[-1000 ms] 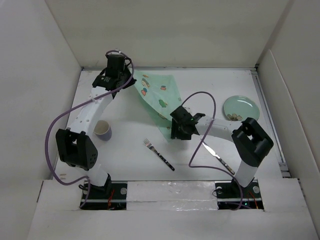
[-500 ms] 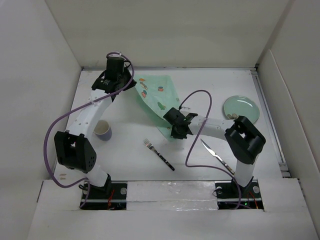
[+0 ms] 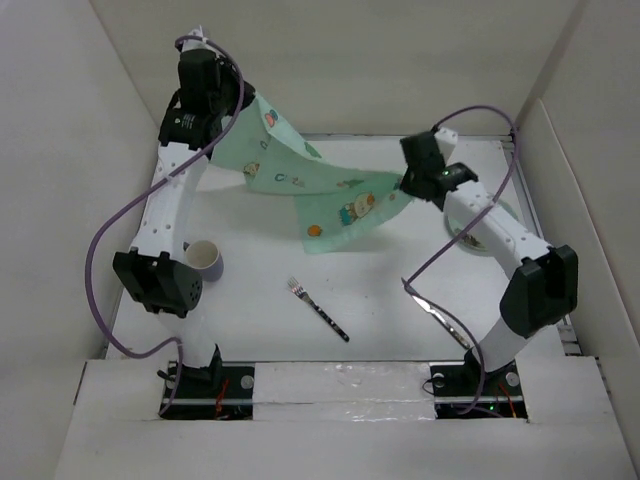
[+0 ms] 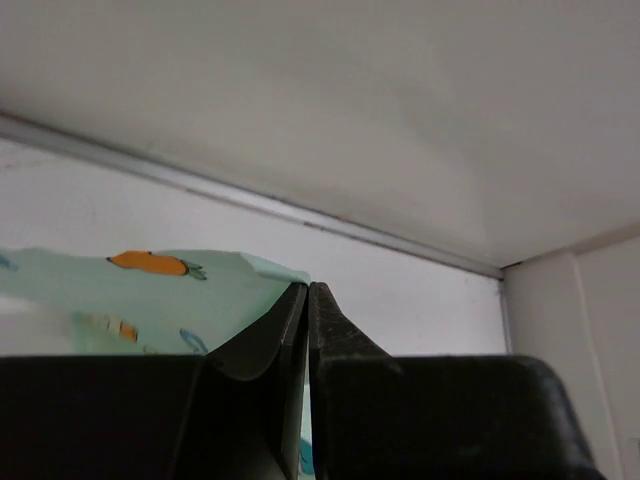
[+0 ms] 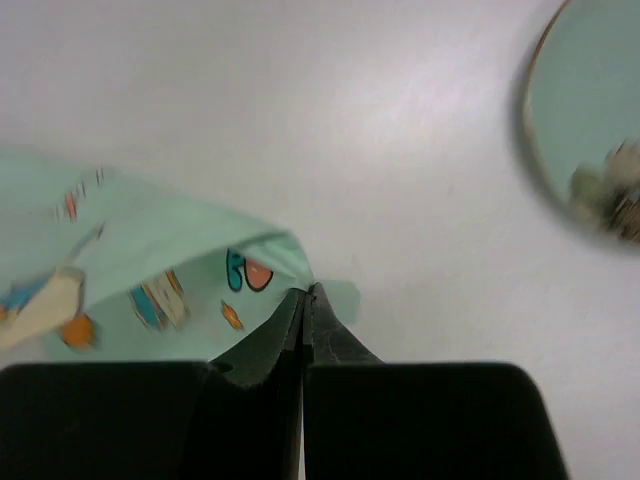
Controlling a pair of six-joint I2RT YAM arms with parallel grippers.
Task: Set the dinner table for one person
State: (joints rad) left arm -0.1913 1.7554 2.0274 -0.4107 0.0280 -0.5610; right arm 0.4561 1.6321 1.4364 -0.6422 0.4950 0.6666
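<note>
The mint-green cartoon-print placemat [image 3: 320, 190] hangs stretched in the air above the white dinner table [image 3: 260, 300], sagging in the middle. My left gripper [image 3: 238, 108] is raised at the far left, shut on one corner of the cloth. In the left wrist view the gripper [image 4: 307, 286] pinches the placemat [image 4: 130, 290] edge at its tips. My right gripper [image 3: 405, 183] is shut on the opposite corner at the right. In the right wrist view the gripper [image 5: 305, 290] holds a fold of the placemat [image 5: 150, 260].
A cup [image 3: 207, 260] stands on the left. A fork [image 3: 318, 308] lies in the near middle and a knife [image 3: 435, 315] near right. A green plate [image 5: 590, 130] with a flower pattern sits at the right, mostly behind my right arm in the top view. White walls enclose the table.
The right gripper shut on the placemat's near corner and swung it up and to the far right. The left arm rose with its corner, lifting the cloth off the table.
</note>
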